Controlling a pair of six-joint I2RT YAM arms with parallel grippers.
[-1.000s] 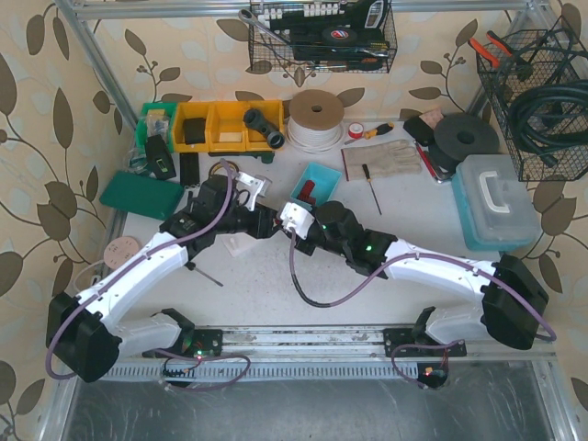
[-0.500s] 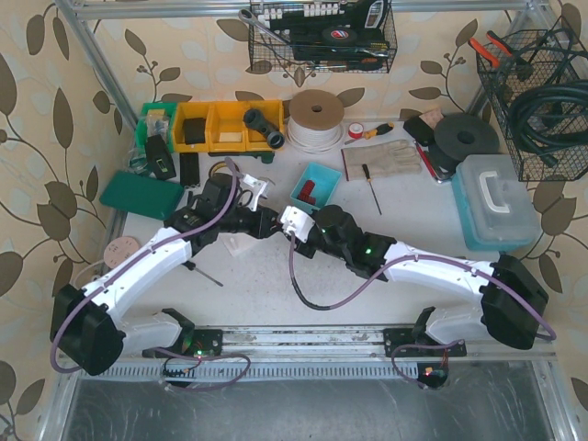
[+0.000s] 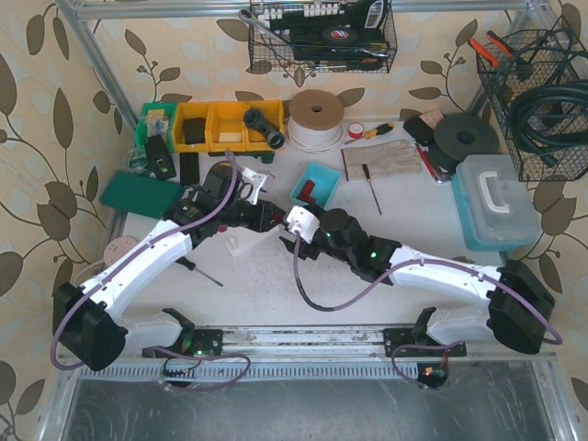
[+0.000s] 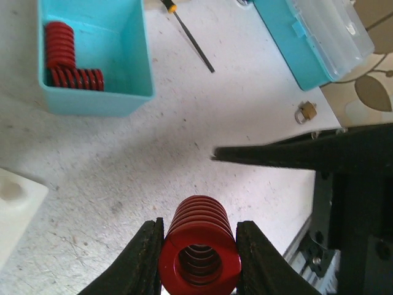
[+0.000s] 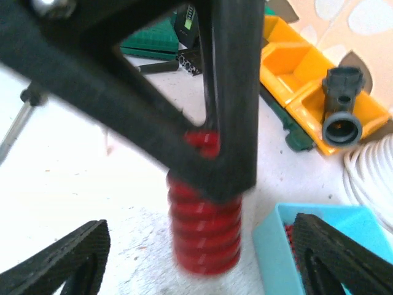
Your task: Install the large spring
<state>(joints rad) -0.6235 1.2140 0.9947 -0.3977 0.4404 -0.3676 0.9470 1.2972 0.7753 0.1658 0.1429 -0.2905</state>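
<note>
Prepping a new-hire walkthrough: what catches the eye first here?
The big red spring, clamped between the left gripper's fingers over the white table. Beyond it, a turquoise bin holds more red springs, and the right gripper hangs open close by.

Large spring (image 4: pixel 198 243) glossy red, ribbed. Left gripper (image 4: pixel 198 261) matte black. Tray (image 4: pixel 98 101) cyan; smaller springs (image 4: pixel 64 58) inside it same red. Counter (image 4: pixel 153 160) white with grey scuffs. Toolbox (image 4: pixel 307 49) right of tray teal, clear lid. Bins (image 3: pixel 213 124) left of tray yellow, case (image 3: pixel 140 195) dark green. Wall (image 3: pixel 46 138) beige, brown leaf print. Cables (image 3: pixel 323 307) purple.
</note>
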